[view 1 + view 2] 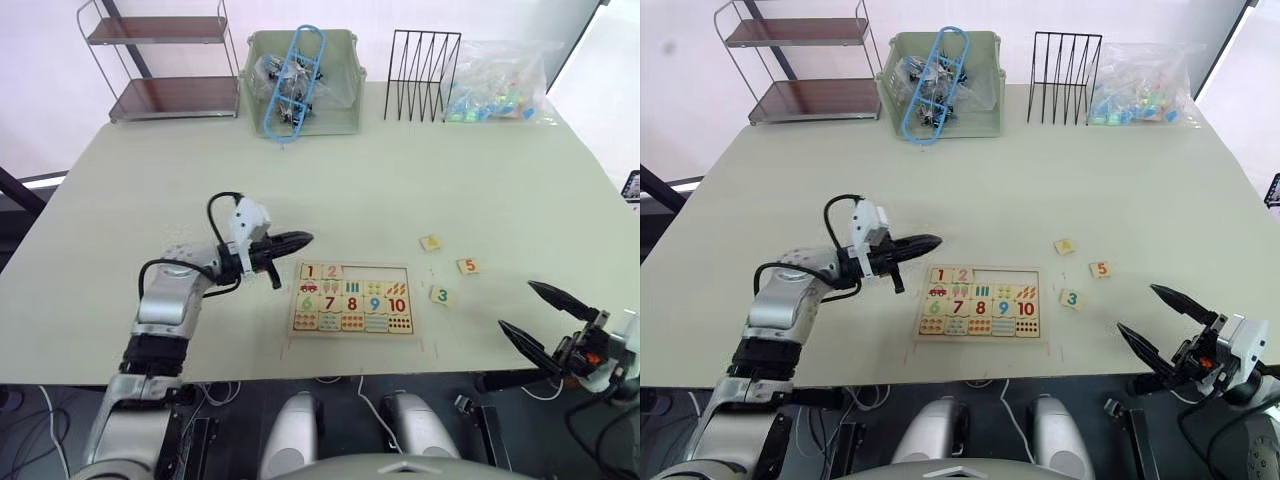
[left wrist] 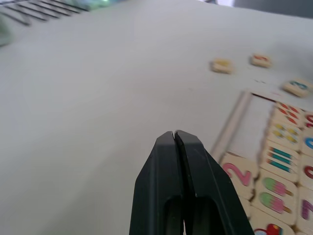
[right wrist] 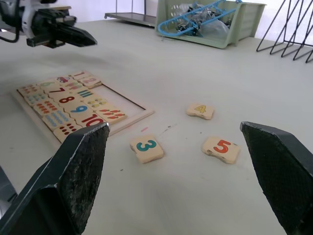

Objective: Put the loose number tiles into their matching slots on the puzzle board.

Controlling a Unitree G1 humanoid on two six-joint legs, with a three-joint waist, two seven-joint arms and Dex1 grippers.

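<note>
The puzzle board [image 1: 352,346] lies near the table's front edge, with tiles 1 [image 1: 311,271] and 2 [image 1: 333,271] seated in its top row. The rest of that row, the matching slots [image 1: 375,272], is bare. Three loose number tiles lie to the board's right: yellow 4 [image 1: 431,242], orange 5 [image 1: 467,266] and green 3 [image 1: 441,295]. My left gripper [image 1: 300,239] is shut and empty, hovering just above the board's upper left corner. My right gripper [image 1: 528,312] is open, low at the table's front right, right of tile 3.
Along the far edge stand a wire shelf [image 1: 160,60], a green bin [image 1: 345,110] holding a blue hanger [image 1: 293,80], a black wire rack [image 1: 421,62] and a bag of small items [image 1: 500,85].
</note>
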